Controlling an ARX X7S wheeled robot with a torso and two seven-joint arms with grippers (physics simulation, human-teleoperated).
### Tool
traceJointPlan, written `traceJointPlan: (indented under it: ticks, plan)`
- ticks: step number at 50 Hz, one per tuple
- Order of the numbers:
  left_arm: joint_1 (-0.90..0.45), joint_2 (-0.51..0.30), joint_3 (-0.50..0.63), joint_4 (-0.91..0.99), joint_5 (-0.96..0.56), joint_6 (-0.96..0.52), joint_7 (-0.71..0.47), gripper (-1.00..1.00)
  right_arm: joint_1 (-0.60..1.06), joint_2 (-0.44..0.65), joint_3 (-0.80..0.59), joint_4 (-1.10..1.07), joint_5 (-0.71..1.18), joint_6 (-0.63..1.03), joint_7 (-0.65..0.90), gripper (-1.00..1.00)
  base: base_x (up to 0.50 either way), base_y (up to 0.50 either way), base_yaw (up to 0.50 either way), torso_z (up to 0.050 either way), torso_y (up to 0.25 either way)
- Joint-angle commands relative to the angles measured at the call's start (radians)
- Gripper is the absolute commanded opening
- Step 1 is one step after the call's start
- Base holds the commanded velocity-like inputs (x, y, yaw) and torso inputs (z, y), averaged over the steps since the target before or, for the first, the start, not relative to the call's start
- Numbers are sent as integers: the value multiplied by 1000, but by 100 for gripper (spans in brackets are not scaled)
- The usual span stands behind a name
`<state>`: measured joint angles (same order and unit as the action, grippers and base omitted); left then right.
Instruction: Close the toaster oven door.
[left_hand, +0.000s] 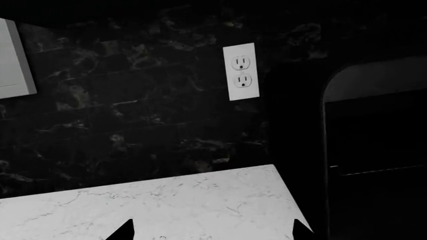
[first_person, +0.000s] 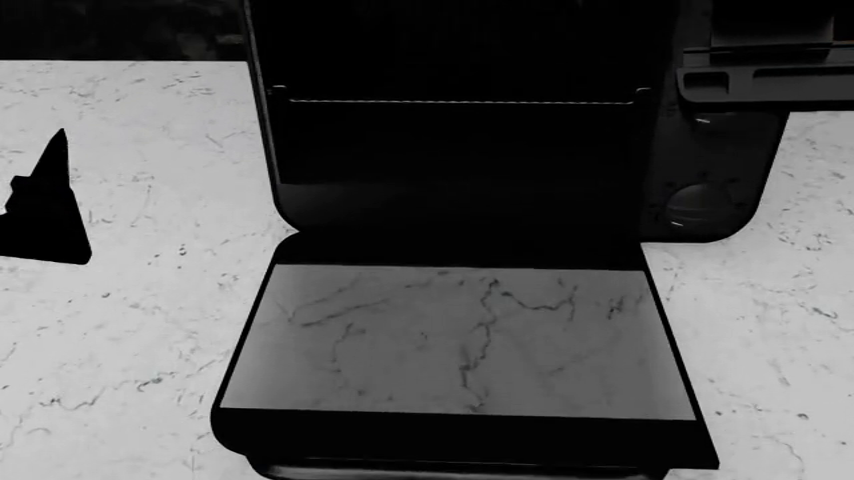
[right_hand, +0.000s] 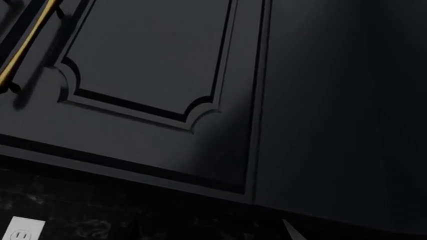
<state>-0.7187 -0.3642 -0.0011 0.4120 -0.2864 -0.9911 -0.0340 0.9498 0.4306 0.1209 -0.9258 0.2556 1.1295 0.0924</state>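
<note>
Head view: the toaster oven (first_person: 454, 120), a matte-black box with rounded corners, stands on the white marbled desk (first_person: 120, 330). The toaster oven door (first_person: 461, 340) lies fully folded down in front of the oven's cavity, flat over the desk, whose veining shows through the glass panel. The bar handle (first_person: 454, 468) runs along the door edge farthest from the oven. Inside the oven a wire rack (first_person: 461, 100) spans the cavity. A round knob (first_person: 698, 203) sits on the oven's right panel.

The left claw (first_person: 44, 205) appears as a dark pointed shape over the desk, well to the left of the oven and clear of the door. In the left wrist view its two fingertips (left_hand: 123, 231) are spread apart with nothing between them; beyond them are the oven's side, a dark marbled backsplash (left_hand: 133, 115) and a white wall outlet (left_hand: 241, 71).

The right wrist view shows a dark cabinet door (right_hand: 153, 65) with a gold handle (right_hand: 27, 42); only one fingertip of the right claw (right_hand: 291, 231) is visible, so its state cannot be told.
</note>
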Motion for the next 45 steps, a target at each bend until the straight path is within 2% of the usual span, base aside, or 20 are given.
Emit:
traceJointPlan:
  ticks: [1,6,13,18,21,23,26,33,45]
  plan:
    - [3,-3,-5,4,-5,0,-2,100,-1,2,-2,-6,7,3,2,100,0,0,0,0,12]
    - [6,-4,-8,12,-8,-5,-5,100,9,2,-1,-12,16,20,2,100,0,-102,0,0,0]
    - [9,-3,-8,7,-10,0,-6,100,5,-2,-18,5,12,-3,6,100,0,-462,0,0,0]
    - [13,-21,-5,-8,-5,31,8,100,22,-5,-30,2,18,5,8,100,0,0,0,0,0]
    - [27,-87,56,-21,37,129,57,100,24,-6,-28,-5,23,14,8,100,0,0,0,0,0]
    - [38,-190,138,-57,112,303,134,100,21,-3,-22,-10,26,16,5,100,0,0,0,0,0]
    - [50,-314,223,-94,200,490,224,100,7,-3,-14,-12,30,10,3,100,0,0,0,0,0]
    - [33,-544,412,-78,378,646,413,100,18,1,-5,-13,37,17,2,100,0,0,0,0,0]
    - [-6,-730,581,-180,584,969,571,100,19,7,-3,-19,45,26,4,100,0,0,0,0,0]
